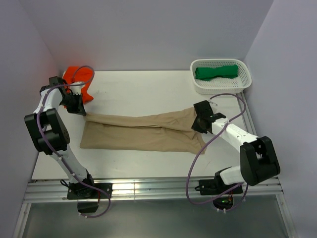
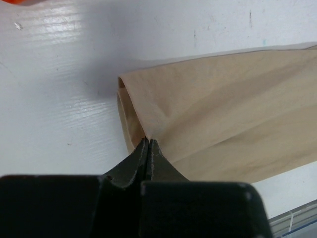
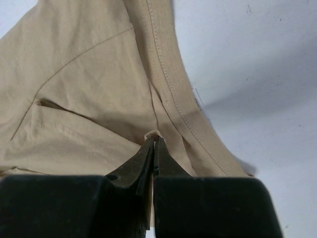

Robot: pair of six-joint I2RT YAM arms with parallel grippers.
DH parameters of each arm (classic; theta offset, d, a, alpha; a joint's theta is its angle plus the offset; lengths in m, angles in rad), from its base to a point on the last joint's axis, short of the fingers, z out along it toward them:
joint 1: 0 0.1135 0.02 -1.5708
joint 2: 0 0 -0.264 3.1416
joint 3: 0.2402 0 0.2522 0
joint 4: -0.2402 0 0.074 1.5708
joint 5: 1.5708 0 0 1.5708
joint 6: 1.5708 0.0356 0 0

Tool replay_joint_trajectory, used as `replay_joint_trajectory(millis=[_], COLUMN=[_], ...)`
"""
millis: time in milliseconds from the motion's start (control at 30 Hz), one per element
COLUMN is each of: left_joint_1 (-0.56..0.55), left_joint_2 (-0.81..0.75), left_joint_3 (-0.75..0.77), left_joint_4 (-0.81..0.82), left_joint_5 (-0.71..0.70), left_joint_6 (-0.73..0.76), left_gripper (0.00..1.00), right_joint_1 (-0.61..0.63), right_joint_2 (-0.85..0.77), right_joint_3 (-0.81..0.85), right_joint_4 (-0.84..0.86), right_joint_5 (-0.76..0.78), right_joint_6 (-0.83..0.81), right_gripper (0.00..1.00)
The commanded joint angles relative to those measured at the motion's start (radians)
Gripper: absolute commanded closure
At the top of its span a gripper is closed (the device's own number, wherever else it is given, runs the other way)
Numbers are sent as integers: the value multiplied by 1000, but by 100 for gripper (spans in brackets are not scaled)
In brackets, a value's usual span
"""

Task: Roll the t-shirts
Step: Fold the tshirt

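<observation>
A tan t-shirt (image 1: pixel 143 131) lies folded into a long band across the white table (image 1: pixel 148 89). My left gripper (image 1: pixel 79 110) is shut on its left end; in the left wrist view the black fingertips (image 2: pixel 148 144) pinch the cloth's folded corner (image 2: pixel 133 99). At the band's right end my right gripper (image 1: pixel 199 126) is shut on a small fold of tan cloth (image 3: pixel 157 134) beside the stitched hem (image 3: pixel 173 94). An orange t-shirt (image 1: pixel 79 82) is bunched at the back left, behind the left arm. A green t-shirt (image 1: pixel 217 72) lies rolled in the basket.
A white perforated basket (image 1: pixel 221 85) stands at the back right corner. Grey walls close the table at the back and both sides. The metal rail (image 1: pixel 148 191) with both arm bases runs along the near edge.
</observation>
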Motion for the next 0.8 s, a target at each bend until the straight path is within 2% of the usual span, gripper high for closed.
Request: replay_joint_trajectory(millis=[0,267,600,633,700,733,767], left_joint_1=[10,22,24,24,22,22,24], left_joint_2=[-19,-35,-32,-33,-35,-41,-44], left_joint_3=[-18,-94,-148,-156,-162,-171,-176], left_joint_4=[-28,-29,6,12,17,24,30], left_joint_5=[25,-13,-50,-59,-64,-73,-73], left_joint_6=[31,77,74,74,75,77,78], left_gripper=[100,100,100,100,93,82,80], right_joint_1=[-15,-9,80,92,103,106,111], right_joint_2=[-49,-101,-49,-41,-40,-47,-53], right_joint_3=[0,-86,-146,-147,-149,-150,-149], right_joint_4=[-22,10,67,67,67,65,65], right_joint_5=[32,-12,-31,-31,-29,-31,-32], right_joint_6=[-13,12,70,73,79,78,81], right_gripper=[100,100,99,92,82,72,68])
